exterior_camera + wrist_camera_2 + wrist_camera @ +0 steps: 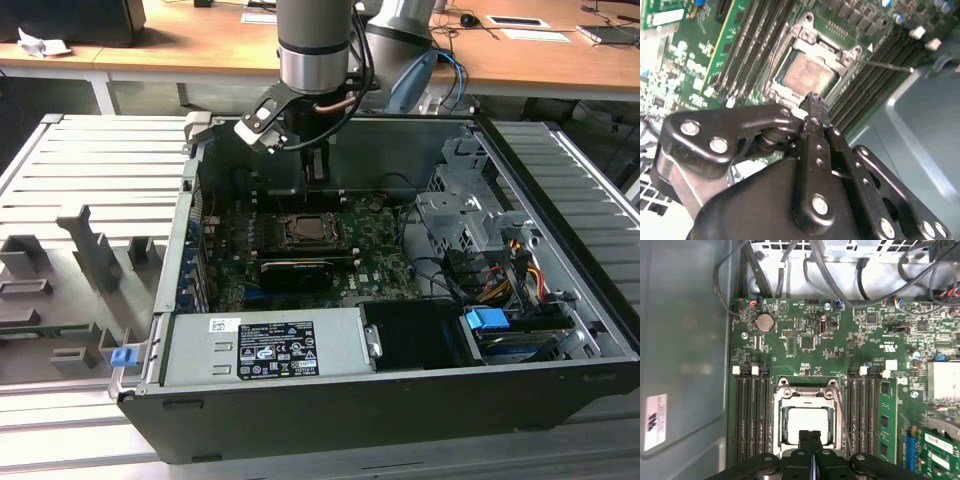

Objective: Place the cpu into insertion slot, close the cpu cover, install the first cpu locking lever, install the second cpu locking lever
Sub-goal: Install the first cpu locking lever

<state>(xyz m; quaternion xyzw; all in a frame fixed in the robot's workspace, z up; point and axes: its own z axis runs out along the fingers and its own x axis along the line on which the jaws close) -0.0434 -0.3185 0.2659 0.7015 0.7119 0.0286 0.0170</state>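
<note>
The small flat square cpu with its silvery-beige metal top (807, 422) lies seated in the square black insertion slot (312, 231) on the green motherboard (805, 330). The thin silver-grey metal cpu cover (805, 392) lies down over it, with the chip's top showing through its window. In the second wrist view, a thin bare-metal locking lever (885, 64) slants out from one corner of the frame across the long black memory slots (875, 75). It looks unlatched.

The black two-finger gripper (810, 432) has its fingers pressed together with nothing between them. Its tips point down at the edge of the frame. In the exterior view the gripper (316, 172) hangs just above the socket, inside the open dark-grey computer case (560, 215), so the chip lies almost straight beneath the fingertips.
</note>
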